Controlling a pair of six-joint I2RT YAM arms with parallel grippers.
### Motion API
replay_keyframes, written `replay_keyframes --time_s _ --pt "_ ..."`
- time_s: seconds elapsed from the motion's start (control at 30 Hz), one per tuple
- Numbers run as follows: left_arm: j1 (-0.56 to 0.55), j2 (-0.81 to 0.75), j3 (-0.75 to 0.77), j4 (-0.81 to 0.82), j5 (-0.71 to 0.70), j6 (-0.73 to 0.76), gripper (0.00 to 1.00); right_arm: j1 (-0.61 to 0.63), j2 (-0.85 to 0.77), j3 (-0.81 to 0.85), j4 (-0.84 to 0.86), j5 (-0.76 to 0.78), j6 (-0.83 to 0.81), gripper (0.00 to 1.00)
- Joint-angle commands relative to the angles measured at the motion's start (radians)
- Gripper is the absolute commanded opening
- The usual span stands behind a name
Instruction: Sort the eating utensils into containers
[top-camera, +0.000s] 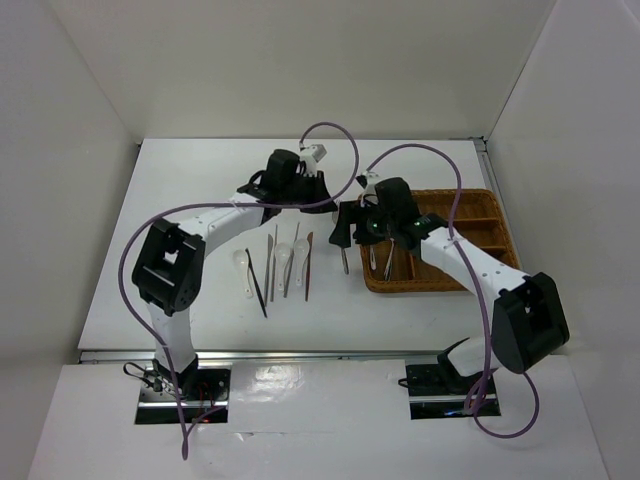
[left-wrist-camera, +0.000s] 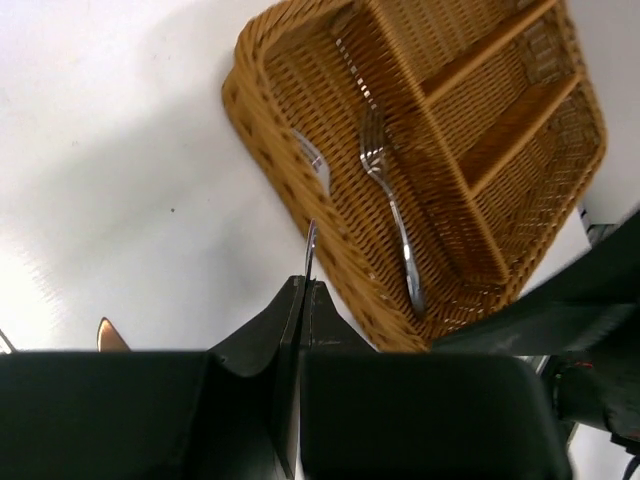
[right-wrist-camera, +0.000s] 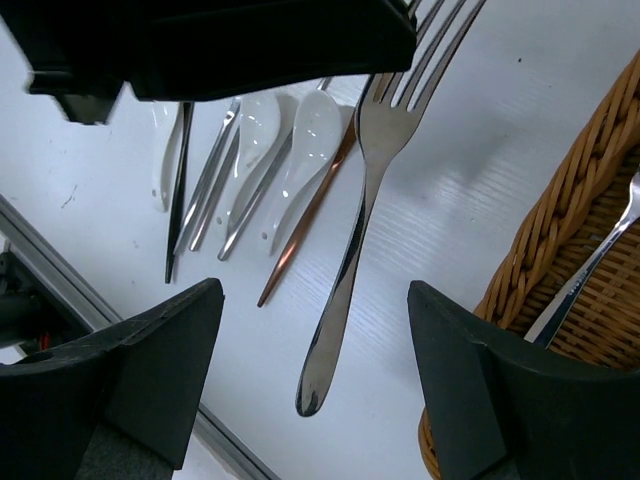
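My left gripper (top-camera: 344, 228) is shut on a silver fork (top-camera: 345, 258) near its tines; the fork hangs handle-down just left of the brown wicker tray (top-camera: 480, 195). In the left wrist view the fork's thin edge (left-wrist-camera: 310, 248) sticks out of the closed gripper (left-wrist-camera: 303, 285). My right gripper (right-wrist-camera: 315, 292) is open, its fingers either side of the fork's handle (right-wrist-camera: 345, 300) without touching it. Two forks (left-wrist-camera: 392, 205) lie in the tray's long left compartment (left-wrist-camera: 260, 120). White spoons (right-wrist-camera: 310, 140) and dark (right-wrist-camera: 178, 190), grey (right-wrist-camera: 212, 185) and brown sticks (right-wrist-camera: 305, 225) lie on the table.
The loose utensils lie in a row (top-camera: 275, 265) left of the tray. The tray's other compartments (top-camera: 470, 225) lie under my right forearm. The white table (top-camera: 180, 220) is walled at the back and sides. Purple cables loop over both arms.
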Motion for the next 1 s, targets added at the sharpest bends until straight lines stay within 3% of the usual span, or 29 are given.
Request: replay_keyframes --time_s 0.0,0.13,0.2,0.33,0.37,0.43,0.5,0.53,0.63,0.8,0.97 --pt "-0.008 -0.081 0.053 0.028 0.010 -0.019 0.08 0.017 -0.005 -0.009 0.064 -0.005 -0.018 0.82" --pt "-0.008 -0.119 0.053 0.028 0.039 -0.040 0.08 0.017 -0.005 -0.032 0.064 0.016 -0.028 0.82" --pt "-0.017 -0.132 0.044 0.044 0.048 -0.060 0.08 0.017 -0.005 -0.032 0.074 0.016 -0.028 0.77" --pt "-0.028 -0.150 0.025 0.077 0.068 -0.086 0.08 0.017 0.016 -0.032 0.093 0.005 -0.028 0.51" --pt "-0.038 -0.150 0.013 0.077 0.068 -0.097 0.08 0.017 0.016 -0.032 0.093 0.005 -0.028 0.31" --pt "-0.049 -0.150 0.013 0.086 0.077 -0.097 0.09 0.017 0.016 -0.023 0.093 0.024 -0.016 0.12" --pt "-0.049 -0.150 0.013 0.070 0.060 -0.097 0.14 0.017 0.016 -0.014 0.058 0.102 0.014 0.00" --pt "-0.049 -0.150 0.013 0.029 0.045 -0.088 0.27 0.017 0.016 -0.014 0.044 0.137 0.027 0.00" --pt "-0.049 -0.150 0.071 -0.098 -0.045 -0.077 0.48 0.007 0.002 -0.003 -0.030 0.260 0.067 0.00" --pt "-0.049 -0.191 0.090 -0.200 -0.216 -0.018 0.59 -0.108 -0.054 -0.042 -0.096 0.351 0.090 0.00" --pt "-0.013 -0.242 0.015 -0.219 -0.260 0.006 0.63 -0.177 -0.053 -0.063 -0.096 0.372 -0.037 0.00"
